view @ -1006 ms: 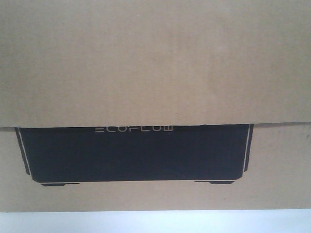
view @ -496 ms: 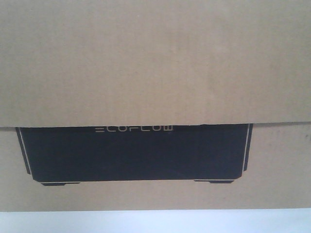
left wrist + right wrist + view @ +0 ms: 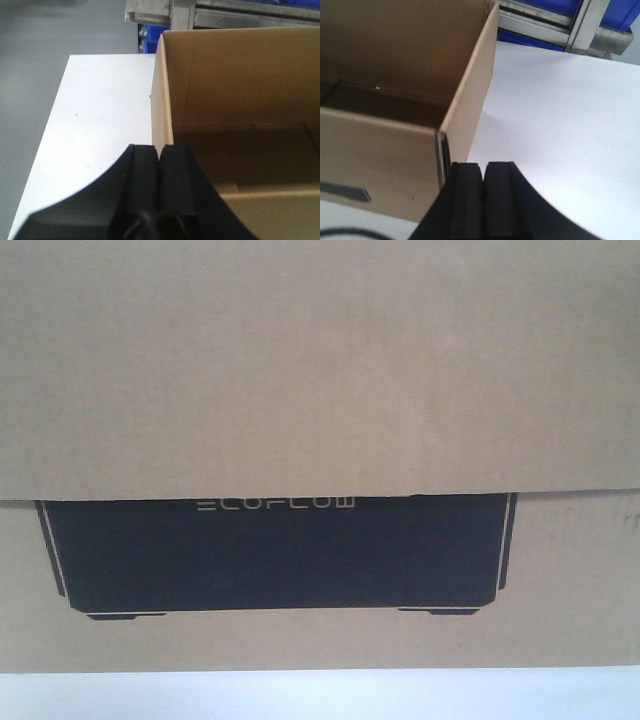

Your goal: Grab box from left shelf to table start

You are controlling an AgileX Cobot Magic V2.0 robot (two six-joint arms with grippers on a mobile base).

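Observation:
The box fills the front view, brown cardboard with a black "ECOFLOW" panel, resting on the white table. From the left wrist view, the box is open-topped and looks empty. My left gripper is shut, its tips right at the box's left wall, with nothing between them. Seen from the right wrist, my right gripper is shut just outside the right wall of the box, over the table. The left shelf stands behind the box.
Blue bins sit in the metal rack beyond the table's far edge. Grey floor lies left of the table, whose left edge runs well away from the box.
In the front view the box has crept slightly upward, and its black panel looks slightly narrower.

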